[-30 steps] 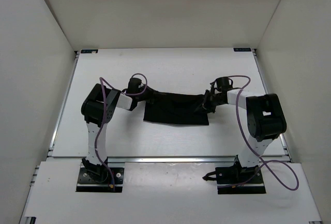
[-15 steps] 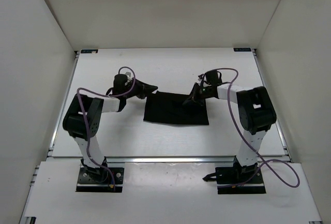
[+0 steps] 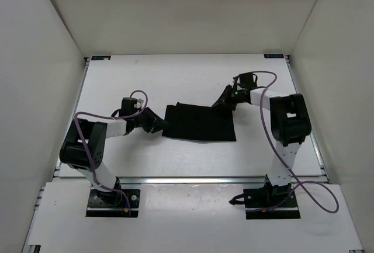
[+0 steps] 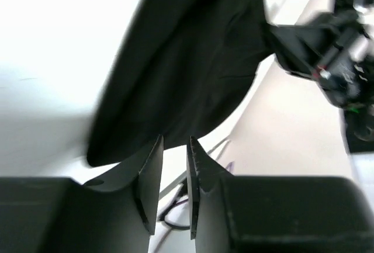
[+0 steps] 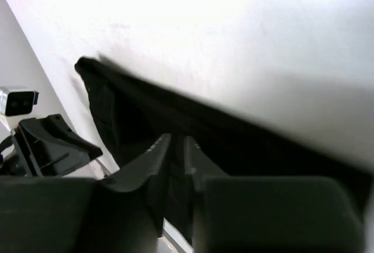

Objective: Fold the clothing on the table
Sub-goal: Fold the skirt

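Note:
The black clothing (image 3: 198, 123) lies flat on the white table (image 3: 175, 78) as a folded rectangle. My left gripper (image 3: 160, 123) sits low at its left edge. In the left wrist view that gripper (image 4: 175, 143) is open, nothing between its fingers, and the clothing (image 4: 193, 60) starts just beyond the tips. My right gripper (image 3: 225, 99) rests at the clothing's far right corner. In the right wrist view its jaws (image 5: 177, 139) stand a narrow slit apart over the dark clothing (image 5: 234, 130). I cannot see fabric pinched between them.
White walls enclose the table on three sides, and metal rails (image 3: 67, 130) run along its edges. Purple cables loop over both arms. The right gripper (image 4: 304, 42) shows in the left wrist view, and the left gripper (image 5: 52, 139) in the right wrist view.
The left gripper let go of the clothing, opened and swung down to its left edge. The right gripper's jaws parted slightly and it shifted right. The clothing now lies flat.

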Robot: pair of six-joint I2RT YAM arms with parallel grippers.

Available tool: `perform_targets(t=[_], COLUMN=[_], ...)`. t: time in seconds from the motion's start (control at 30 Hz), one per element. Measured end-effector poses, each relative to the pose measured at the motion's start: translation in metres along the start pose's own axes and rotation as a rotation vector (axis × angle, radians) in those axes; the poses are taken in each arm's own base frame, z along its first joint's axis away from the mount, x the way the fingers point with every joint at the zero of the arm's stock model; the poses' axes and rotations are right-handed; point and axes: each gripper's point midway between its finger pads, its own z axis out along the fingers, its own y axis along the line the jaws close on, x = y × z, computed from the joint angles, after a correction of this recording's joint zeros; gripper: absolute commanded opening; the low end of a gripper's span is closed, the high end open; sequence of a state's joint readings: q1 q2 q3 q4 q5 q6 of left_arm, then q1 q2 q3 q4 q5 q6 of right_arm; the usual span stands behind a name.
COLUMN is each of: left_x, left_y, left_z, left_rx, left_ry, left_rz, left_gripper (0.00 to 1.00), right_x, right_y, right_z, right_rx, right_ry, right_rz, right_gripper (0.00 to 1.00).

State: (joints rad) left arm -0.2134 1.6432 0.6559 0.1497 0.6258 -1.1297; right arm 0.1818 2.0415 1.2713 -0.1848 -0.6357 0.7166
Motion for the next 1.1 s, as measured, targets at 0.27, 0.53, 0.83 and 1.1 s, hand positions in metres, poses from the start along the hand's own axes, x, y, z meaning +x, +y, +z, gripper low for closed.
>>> perform_targets(t=[0.27, 0.53, 0.83, 1.1], left_x=[-0.014, -0.021, -0.023, -0.018], left_y=[0.02, 0.026, 0.032, 0.039], left_z=[-0.011, -0.002, 0.001, 0.013], left_rx=[-0.043, -0.081, -0.155, -0.203], left_ry=[-0.009, -0.001, -0.006, 0.012], left_rz=[0.051, 0.093, 0.158, 0.202], left_gripper=[0.5, 0.56, 0.56, 0.09], right_x=[0.015, 0.049, 0.076, 0.088], right_y=[-0.005, -0.049, -0.085, -0.095], right_z=[-0.089, -0.098, -0.097, -0.089], right_rx=[0.058, 0.33, 0.536, 0.552], right_ry=[-0.122, -0.068, 0.007, 0.05], right_rz=[-0.067, -0.101, -0.134, -0.139], right_gripper=[0.56, 0.7, 0.52, 0.11])
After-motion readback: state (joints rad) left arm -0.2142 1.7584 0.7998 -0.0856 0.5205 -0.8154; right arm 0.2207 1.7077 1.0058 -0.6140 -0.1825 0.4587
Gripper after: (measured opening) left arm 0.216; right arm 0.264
